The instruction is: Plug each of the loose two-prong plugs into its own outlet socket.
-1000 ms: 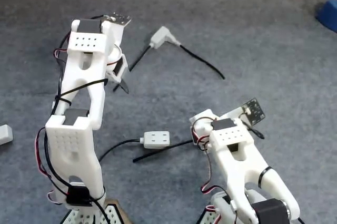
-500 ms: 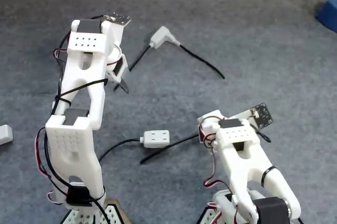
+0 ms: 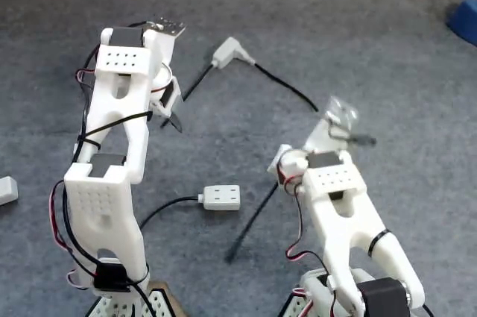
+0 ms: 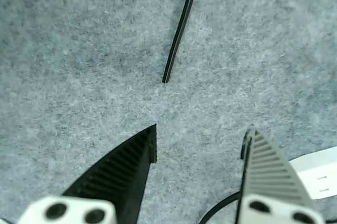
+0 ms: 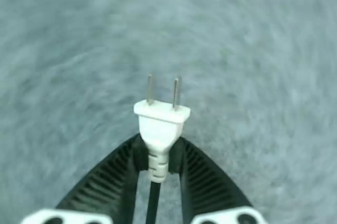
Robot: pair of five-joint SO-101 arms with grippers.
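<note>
Holding one loose plug is where I have got to: my right gripper (image 5: 158, 147) is clenched on the white moulded two-prong plug (image 5: 159, 121), its black ribbed fingers (image 5: 118, 174) pinching the strain-relief neck just behind the plug body. The two metal prongs (image 5: 150, 89) stick straight out ahead of the jaws over the grey carpet (image 3: 387, 48), touching nothing. The plug's thin black cord (image 3: 253, 220) trails back beneath that arm and lies loose on the carpet.

The small white rectangular outlet socket block (image 3: 222, 197) is not ahead of the jaws at all. It sits well apart from the held plug, back toward the arm's base and off to its left side, flat on the carpet with its own black lead running away from it.

My left gripper (image 4: 200, 132) hangs released, jaws spread wide over bare carpet, with the cut end of another thin black cable (image 4: 181, 23) lying just ahead of its fingertips. A white angled connector (image 3: 231, 52) lies farther out beyond that arm.

I judge the pick-up finished and the insertion not yet begun. The next move calls for bringing the right wrist round until the prongs face the socket's slots, squaring them up, then pushing in. The block is loose, so I expect it to slide unless the left gripper braces it.
</note>
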